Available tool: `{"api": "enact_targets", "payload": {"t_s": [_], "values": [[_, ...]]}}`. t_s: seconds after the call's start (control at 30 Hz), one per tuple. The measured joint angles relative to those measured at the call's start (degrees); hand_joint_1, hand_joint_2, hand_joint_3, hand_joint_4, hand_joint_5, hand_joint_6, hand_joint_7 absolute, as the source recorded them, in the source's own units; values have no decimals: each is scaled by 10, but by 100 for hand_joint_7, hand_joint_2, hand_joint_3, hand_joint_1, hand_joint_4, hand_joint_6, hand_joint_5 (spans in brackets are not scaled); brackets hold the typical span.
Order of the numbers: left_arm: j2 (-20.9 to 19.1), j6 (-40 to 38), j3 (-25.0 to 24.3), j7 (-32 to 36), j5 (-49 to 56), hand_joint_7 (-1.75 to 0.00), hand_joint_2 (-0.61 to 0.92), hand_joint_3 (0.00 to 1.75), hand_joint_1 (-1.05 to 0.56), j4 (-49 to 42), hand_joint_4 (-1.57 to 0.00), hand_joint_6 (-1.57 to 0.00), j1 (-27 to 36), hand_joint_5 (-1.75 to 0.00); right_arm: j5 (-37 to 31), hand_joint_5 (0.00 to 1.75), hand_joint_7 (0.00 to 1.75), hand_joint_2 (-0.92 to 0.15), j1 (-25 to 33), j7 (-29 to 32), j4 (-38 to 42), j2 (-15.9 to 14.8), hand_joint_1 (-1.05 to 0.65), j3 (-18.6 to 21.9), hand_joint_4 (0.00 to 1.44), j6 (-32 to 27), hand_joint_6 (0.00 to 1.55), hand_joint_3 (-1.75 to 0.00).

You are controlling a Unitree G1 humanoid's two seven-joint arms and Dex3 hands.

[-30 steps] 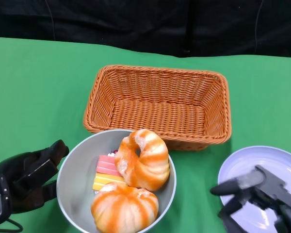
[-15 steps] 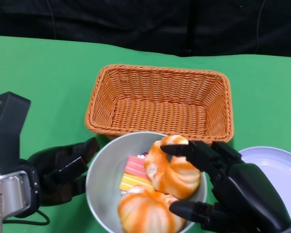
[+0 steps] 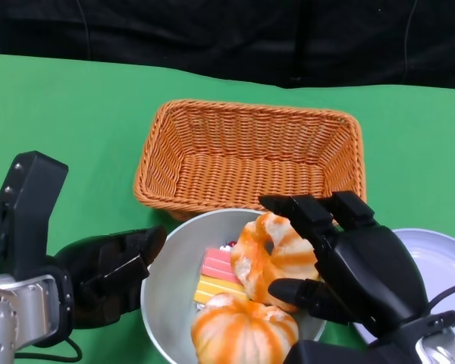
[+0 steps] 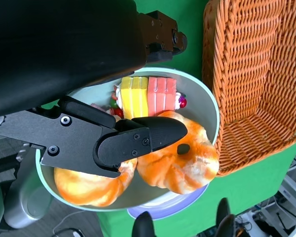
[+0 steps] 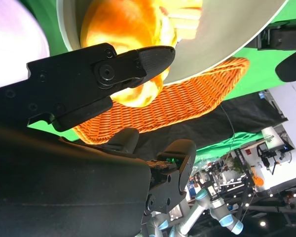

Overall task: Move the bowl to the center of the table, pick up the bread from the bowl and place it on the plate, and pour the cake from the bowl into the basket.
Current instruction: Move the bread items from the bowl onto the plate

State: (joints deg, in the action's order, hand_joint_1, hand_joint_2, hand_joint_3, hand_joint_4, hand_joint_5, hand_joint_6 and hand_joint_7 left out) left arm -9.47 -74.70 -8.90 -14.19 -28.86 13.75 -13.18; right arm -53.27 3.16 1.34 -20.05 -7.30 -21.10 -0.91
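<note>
The grey bowl [image 3: 161, 292] sits just in front of the wicker basket [image 3: 250, 155]. It holds two orange-and-white swirled breads, one nearer the basket [image 3: 277, 254] and one at the front [image 3: 243, 334], plus pink and yellow cake slices [image 3: 216, 277]. My left hand [image 3: 110, 277] cups the bowl's left outer wall. My right hand [image 3: 356, 265] hovers over the bowl's right side, one finger above the nearer bread and the thumb below it. The right wrist view shows a finger [image 5: 113, 69] lying along that bread [image 5: 118, 29]. The lavender plate [image 3: 444, 262] lies to the right.
The basket [image 4: 256, 74] is empty and almost touches the bowl's far rim [image 4: 214, 118]. Green cloth covers the table, with open room to the left of the basket. A black backdrop borders the far edge.
The bowl has slid right toward the middle with my left hand against it. My right hand has left the plate and come over the bowl, around the nearer bread.
</note>
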Motion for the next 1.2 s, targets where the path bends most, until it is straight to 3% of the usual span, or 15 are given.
{"api": "enact_targets", "payload": {"t_s": [0.3,0.43,0.57,0.77,0.8,0.9,0.93,0.97,1.0,1.07,1.1,1.13,1.17,1.2], "values": [[-1,2,2,0,0,0,92,59,-61,0,-2,-1,1,-1,0,79,50,-92,-1,4,4,-1,-61,-1,0,0,8,-9],[-69,114,105,-3,83,-4,92,57,-60,47,-15,-8,37,-8,-32,85,41,-92,-41,33,110,-20,-60,-10,0,2,15,-7],[-96,169,140,-3,120,-4,92,57,-63,61,-13,-9,58,-7,-38,86,38,-92,-59,54,154,-31,-60,-17,3,1,17,-7],[-100,213,154,-8,140,-3,92,59,-61,72,-11,-10,67,-6,-42,78,23,-92,-83,92,219,-33,-51,-36,16,-1,31,-1],[-102,215,154,-8,142,-4,92,59,-62,73,-12,-10,67,-6,-40,78,23,-92,-87,106,231,-32,-39,-38,28,3,44,-1],[-103,218,158,-8,150,-4,92,60,-62,72,-12,-11,67,-7,-30,75,20,-92,-99,157,267,-31,-32,-40,37,24,54,-2],[-103,218,159,-8,152,-4,92,60,-62,73,-13,-11,67,-7,-24,101,30,-92,-101,175,279,-31,-22,-40,63,34,82,-3],[-103,218,160,-8,153,-4,92,60,-62,73,-13,-11,67,-7,-19,118,36,-91,-104,198,291,-31,-18,-40,80,50,100,-4],[-103,218,161,-8,155,-4,92,60,-62,73,-14,-11,67,-8,-10,133,49,-89,-109,227,305,-31,-14,-39,94,72,112,-6],[-103,217,164,-8,157,-4,92,61,-62,73,-14,-12,67,-8,3,141,61,-87,-119,265,321,-32,-12,-39,101,108,114,-10],[-103,217,165,-8,158,-3,92,61,-63,73,-14,-11,67,-8,6,157,114,-73,-123,283,329,-32,-11,-39,102,126,101,-44],[-103,217,166,-8,159,-3,92,61,-63,74,-13,-11,67,-8,7,168,150,-47,-124,304,336,-32,-10,-40,103,145,90,-96],[-103,217,167,-8,160,-3,92,61,-63,74,-13,-11,67,-8,8,171,162,-38,-126,330,343,-33,-10,-40,103,162,85,-116],[-103,217,167,-8,161,-3,92,61,-63,74,-13,-11,67,-7,8,173,168,-34,-126,348,345,-33,-11,-40,102,175,81,-125]]}}
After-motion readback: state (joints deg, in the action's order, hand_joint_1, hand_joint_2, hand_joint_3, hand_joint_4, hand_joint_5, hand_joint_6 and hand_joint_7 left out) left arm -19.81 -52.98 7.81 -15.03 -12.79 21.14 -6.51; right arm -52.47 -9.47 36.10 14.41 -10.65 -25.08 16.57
